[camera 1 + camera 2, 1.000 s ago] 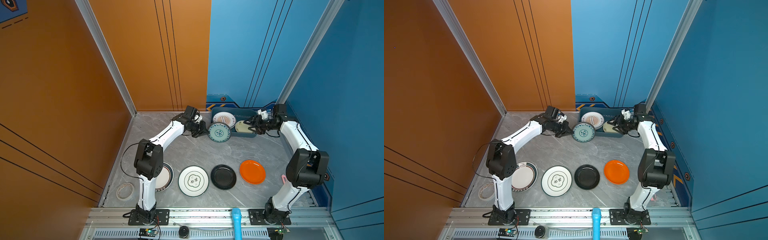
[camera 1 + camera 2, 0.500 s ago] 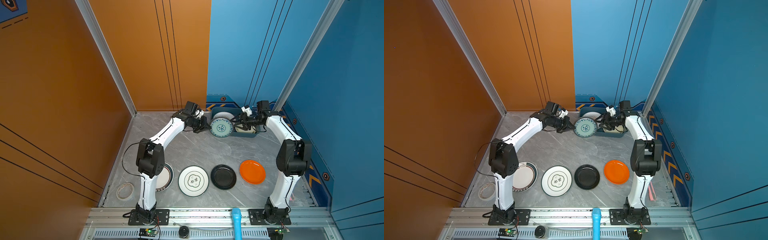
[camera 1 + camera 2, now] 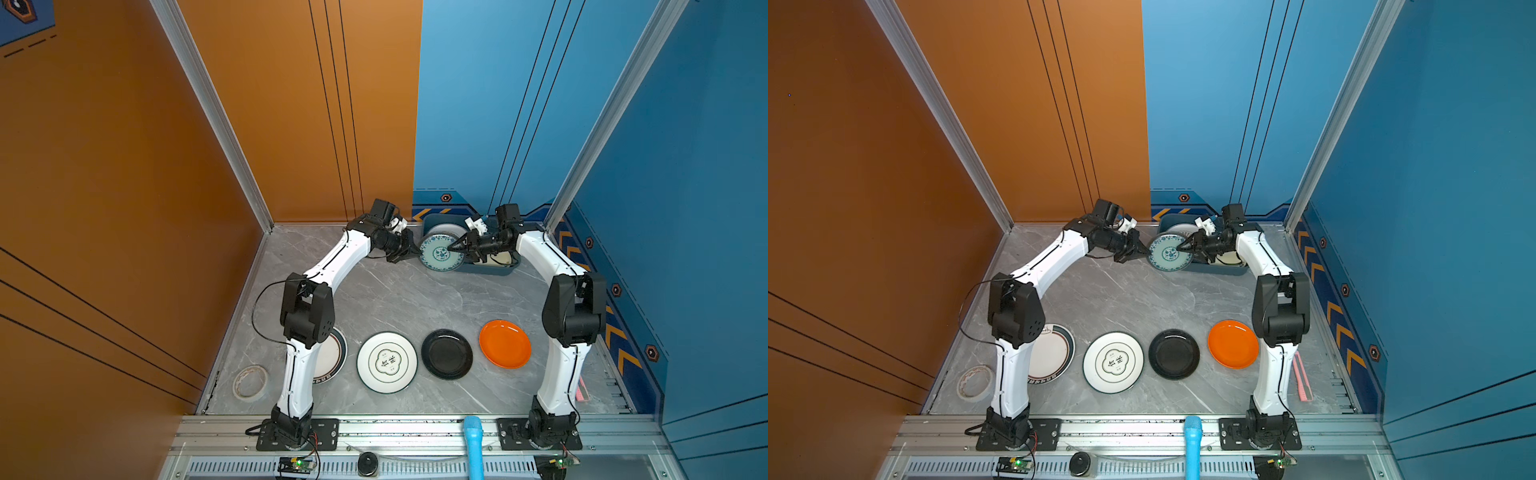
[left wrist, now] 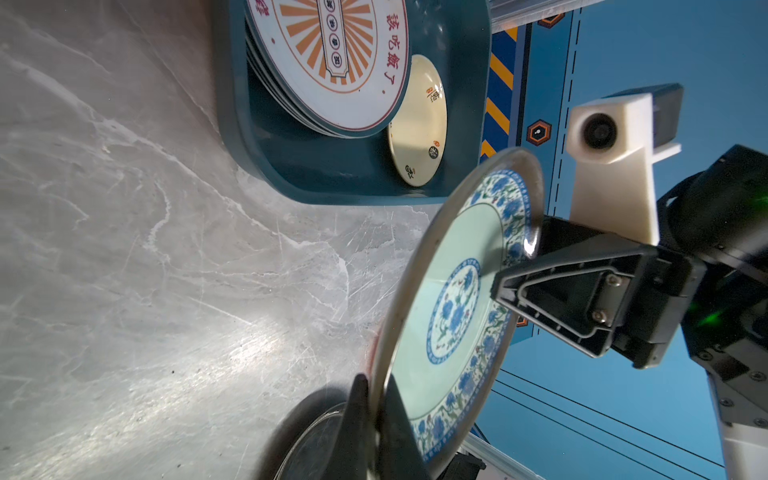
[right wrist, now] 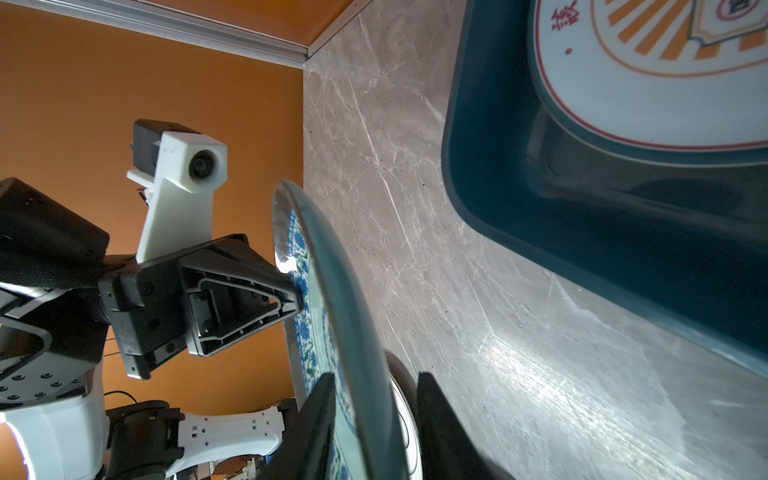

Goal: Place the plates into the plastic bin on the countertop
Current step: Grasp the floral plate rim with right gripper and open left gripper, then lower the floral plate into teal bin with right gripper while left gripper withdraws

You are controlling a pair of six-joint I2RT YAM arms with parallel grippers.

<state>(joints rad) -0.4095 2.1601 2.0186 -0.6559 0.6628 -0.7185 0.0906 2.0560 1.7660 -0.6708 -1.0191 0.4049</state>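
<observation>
A teal-patterned plate (image 3: 440,253) (image 3: 1169,253) hangs on edge just in front of the dark teal plastic bin (image 3: 494,272) (image 3: 1221,272). My left gripper (image 3: 415,251) (image 4: 374,382) is shut on its rim. From the opposite side my right gripper (image 3: 451,248) (image 5: 374,382) straddles the plate (image 5: 345,291), jaws still apart, with a gap at the plate's back. In the bin (image 4: 232,124) lie a stack topped by an orange sunburst plate (image 4: 332,62) and a cream plate (image 4: 419,124).
Near the front of the grey countertop (image 3: 395,299) lie an orange plate (image 3: 505,344), a black plate (image 3: 446,354), a white plate with dark emblem (image 3: 386,362) and a dark-rimmed plate (image 3: 332,353) half hidden by the left arm. A tape roll (image 3: 250,382) sits front left.
My right gripper swung from over the bin to the teal-patterned plate's rim and its jaws narrowed around it. My left gripper carried the plate slightly toward the bin.
</observation>
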